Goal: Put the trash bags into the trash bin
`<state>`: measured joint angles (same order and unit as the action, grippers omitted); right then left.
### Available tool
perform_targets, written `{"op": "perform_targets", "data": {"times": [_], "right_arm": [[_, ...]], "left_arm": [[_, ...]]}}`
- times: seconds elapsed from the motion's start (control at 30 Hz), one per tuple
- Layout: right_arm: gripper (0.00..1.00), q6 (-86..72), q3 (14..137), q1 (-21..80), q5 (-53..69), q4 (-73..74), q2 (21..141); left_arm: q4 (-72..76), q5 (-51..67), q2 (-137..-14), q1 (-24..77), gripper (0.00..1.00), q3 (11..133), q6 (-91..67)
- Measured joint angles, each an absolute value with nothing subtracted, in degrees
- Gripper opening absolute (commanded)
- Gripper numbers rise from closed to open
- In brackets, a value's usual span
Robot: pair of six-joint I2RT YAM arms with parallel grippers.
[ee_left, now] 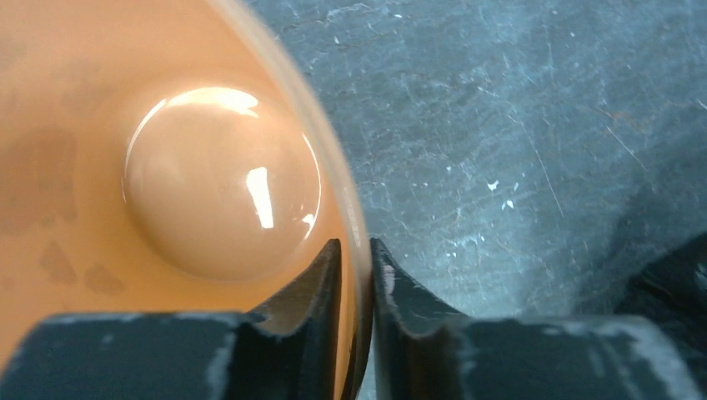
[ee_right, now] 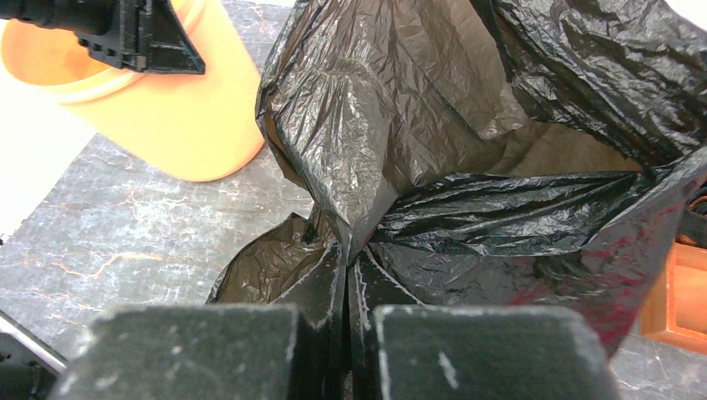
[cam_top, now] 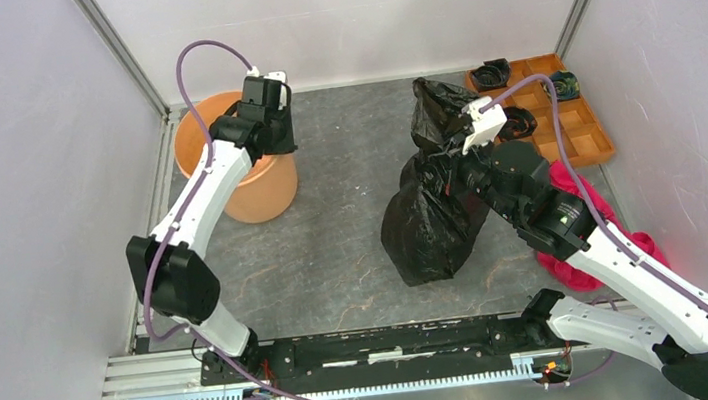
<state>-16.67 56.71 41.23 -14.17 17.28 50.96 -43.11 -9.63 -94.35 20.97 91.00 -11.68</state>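
Observation:
The trash bin (cam_top: 264,198) is a round orange bucket at the back left of the table. My left gripper (cam_top: 275,147) reaches over its right rim. In the left wrist view the left gripper (ee_left: 357,260) is closing on that rim, one finger inside the trash bin (ee_left: 92,250) and one outside. The trash bags (cam_top: 429,227), one large crinkled black plastic bag, hang at centre right down to the table. My right gripper (cam_top: 448,162) is shut on a gathered fold of it. The right wrist view shows the right gripper (ee_right: 348,275) pinching the bag (ee_right: 417,108), with the bin (ee_right: 196,125) beyond.
An orange-brown compartment tray (cam_top: 584,131) with small black rolls (cam_top: 492,74) lies at the back right. A pink-red cloth (cam_top: 639,248) sits under the right arm. White walls close in the left, back and right sides.

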Motion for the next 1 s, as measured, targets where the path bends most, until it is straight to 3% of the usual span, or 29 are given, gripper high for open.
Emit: {"op": "perform_targets", "data": {"times": [0.2, 0.4, 0.77, 0.83, 0.97, 1.0], "right_arm": [[0.00, -15.40, 58.02, 41.23, -15.49, 18.24, 51.03], [0.00, -13.45, 61.63, 41.19, -16.36, 18.59, 51.13], [0.00, -4.91, 75.13, 41.19, -28.08, 20.43, 52.71], [0.01, -3.57, 77.97, 41.15, -29.50, 20.29, 52.93], [0.02, -1.21, 80.77, 41.15, -29.34, 18.46, 52.75], [0.01, -0.71, 81.12, 41.15, -28.95, 17.89, 52.80]], "left_arm": [[-45.98, -5.19, -89.65, 20.91, 0.02, 90.00, -11.68], [-48.62, 0.99, -82.85, 24.18, 0.02, 86.96, -11.75], [-46.37, 1.96, -75.94, 50.37, 0.05, 77.34, -15.97], [-44.77, 1.54, -75.70, 53.06, 0.13, 75.96, -16.58], [-40.91, 2.46, -75.70, 55.64, 0.42, 74.46, -17.80], [-39.03, 4.69, -75.85, 56.07, 0.53, 73.95, -18.85]]}}
